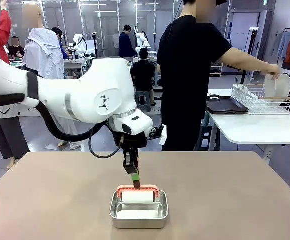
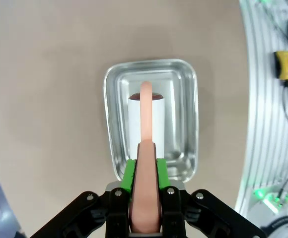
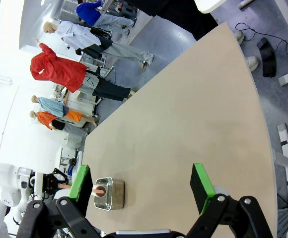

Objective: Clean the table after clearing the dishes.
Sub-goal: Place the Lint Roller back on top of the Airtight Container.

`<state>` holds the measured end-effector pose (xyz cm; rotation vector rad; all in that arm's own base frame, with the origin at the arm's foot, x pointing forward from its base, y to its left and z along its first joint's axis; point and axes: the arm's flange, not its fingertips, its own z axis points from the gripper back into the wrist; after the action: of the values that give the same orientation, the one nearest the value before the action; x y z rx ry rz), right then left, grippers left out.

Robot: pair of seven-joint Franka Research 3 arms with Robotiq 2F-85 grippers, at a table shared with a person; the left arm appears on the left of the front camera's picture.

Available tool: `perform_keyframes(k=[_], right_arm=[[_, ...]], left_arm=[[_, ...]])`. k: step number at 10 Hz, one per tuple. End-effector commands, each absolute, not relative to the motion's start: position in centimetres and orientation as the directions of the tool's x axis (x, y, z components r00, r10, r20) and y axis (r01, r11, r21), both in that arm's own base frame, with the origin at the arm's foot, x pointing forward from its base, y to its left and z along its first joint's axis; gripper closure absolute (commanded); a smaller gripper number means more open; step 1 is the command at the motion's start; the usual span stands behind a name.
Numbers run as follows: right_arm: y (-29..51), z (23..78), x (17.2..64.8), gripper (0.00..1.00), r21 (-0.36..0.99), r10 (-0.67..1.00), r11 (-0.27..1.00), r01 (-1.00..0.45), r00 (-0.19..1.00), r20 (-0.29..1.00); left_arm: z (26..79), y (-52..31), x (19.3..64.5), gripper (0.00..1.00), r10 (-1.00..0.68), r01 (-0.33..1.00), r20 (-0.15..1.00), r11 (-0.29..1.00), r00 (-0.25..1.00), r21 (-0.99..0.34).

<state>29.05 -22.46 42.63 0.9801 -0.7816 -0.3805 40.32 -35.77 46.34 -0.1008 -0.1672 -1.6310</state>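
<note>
On the tan table (image 1: pixel 50 195), near the robot's edge and about midway across, stands a small rectangular steel pan (image 1: pixel 139 210). A lint roller (image 1: pixel 137 196) with a white roll and a salmon-pink frame is being lowered over it, the roll above the pan's far half. The left gripper (image 1: pixel 134 177) comes down from above and pinches the roller's pink handle between its green pads; in the left wrist view the handle (image 2: pixel 146 198) runs straight up between the closed fingers (image 2: pixel 128 176), and the white roll (image 2: pixel 146 124) lies over the pan's floor. The roll is not yet down on the pan's floor. Around the pan the tabletop is bare and matte.

The right gripper (image 3: pixel 141 188) hangs over the table's side with its jaws spread wide and nothing between the green pads (image 3: pixel 202 186); past them the right wrist view shows the tabletop (image 3: pixel 183 114), the pan (image 3: pixel 109 194) and the left gripper holding the pink handle.

Beyond the table's far edge a person in a black shirt (image 1: pixel 187 75) stands turned toward a smaller white table (image 1: pixel 255 127). The person's hand (image 1: pixel 272 70) holds a white plate (image 1: pixel 277 86) over a white wire rack (image 1: pixel 257 102). Beside the rack lie dark brown trays (image 1: pixel 226 105).
</note>
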Motion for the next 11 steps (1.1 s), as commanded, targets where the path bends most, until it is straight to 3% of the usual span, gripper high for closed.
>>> perform_keyframes(k=[1,7,8,9,10,11], right_arm=[[-22.3,42.6,29.0,0.0,0.854,-0.614,0.518,-0.059,0.669,0.418],[-22.3,42.6,29.0,0.0,0.854,-0.614,0.518,-0.059,0.669,0.418],[-22.3,42.6,29.0,0.0,0.854,-0.614,0.518,-0.059,0.669,0.418],[-22.3,42.6,29.0,0.0,0.854,-0.614,0.518,-0.059,0.669,0.418],[-22.3,42.6,29.0,0.0,0.854,-0.614,0.518,-0.059,0.669,0.418],[-22.3,42.6,29.0,0.0,0.854,-0.614,0.518,-0.059,0.669,0.418]], left_arm=[[45.2,-37.1,42.0,0.79,-0.983,0.995,0.154,-0.098,-0.098,0.007],[40.4,-38.8,45.3,0.77,-0.992,0.995,0.091,-0.094,-0.09,-0.04],[40.2,-38.8,45.4,0.53,-0.993,0.995,0.086,-0.085,-0.081,-0.051],[40.1,-38.8,45.7,0.48,-0.996,0.996,0.065,-0.063,-0.059,-0.063],[40.5,-38.9,45.7,0.24,-0.995,0.996,0.08,-0.07,-0.066,-0.051],[40.8,-38.7,45.8,0.19,-0.995,0.997,0.085,-0.065,-0.061,-0.045]])
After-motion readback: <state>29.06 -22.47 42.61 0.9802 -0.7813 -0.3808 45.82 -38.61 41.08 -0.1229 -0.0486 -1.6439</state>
